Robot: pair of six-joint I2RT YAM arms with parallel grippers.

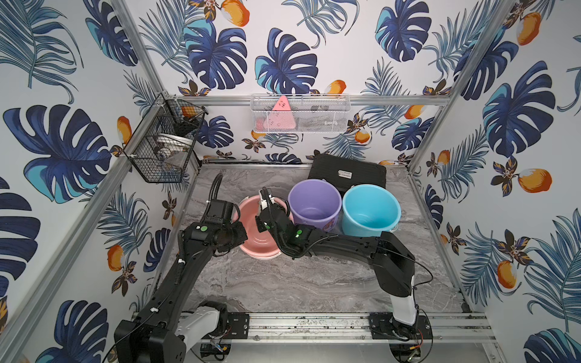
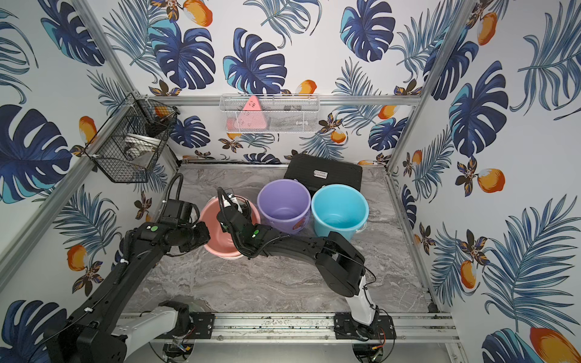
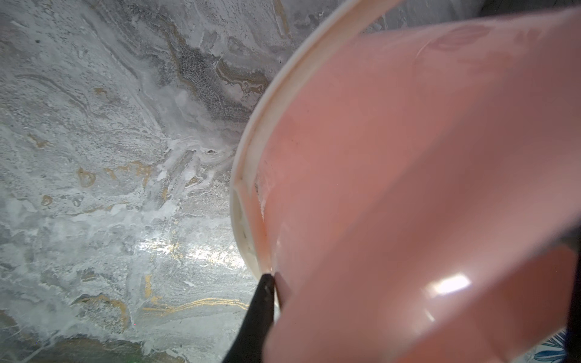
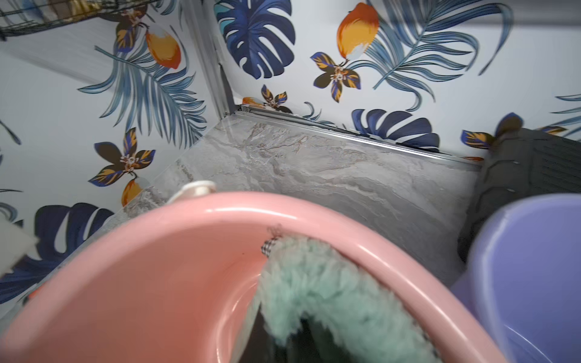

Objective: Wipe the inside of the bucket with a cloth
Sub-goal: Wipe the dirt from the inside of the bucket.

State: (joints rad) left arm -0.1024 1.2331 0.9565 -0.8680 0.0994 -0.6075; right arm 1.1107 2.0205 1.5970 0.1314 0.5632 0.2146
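Observation:
The pink bucket (image 1: 254,240) (image 2: 220,243) lies tipped on the marble table, left of centre, its mouth facing up and forward. My left gripper (image 1: 241,234) (image 3: 273,283) is shut on the bucket's (image 3: 408,157) near-left rim, with one black finger (image 3: 262,301) outside the wall. My right gripper (image 1: 265,209) (image 2: 234,207) (image 4: 301,342) reaches into the bucket (image 4: 141,283) and is shut on the fluffy pale green cloth (image 4: 314,283). The cloth presses against the inner wall just under the rim. It shows only in the right wrist view.
An upright purple bucket (image 1: 314,201) stands right beside the pink one, and a blue bucket (image 1: 371,204) stands to its right. A black case (image 1: 345,171) leans behind them. A black wire basket (image 1: 163,144) and a white mesh basket (image 1: 300,114) hang on the walls.

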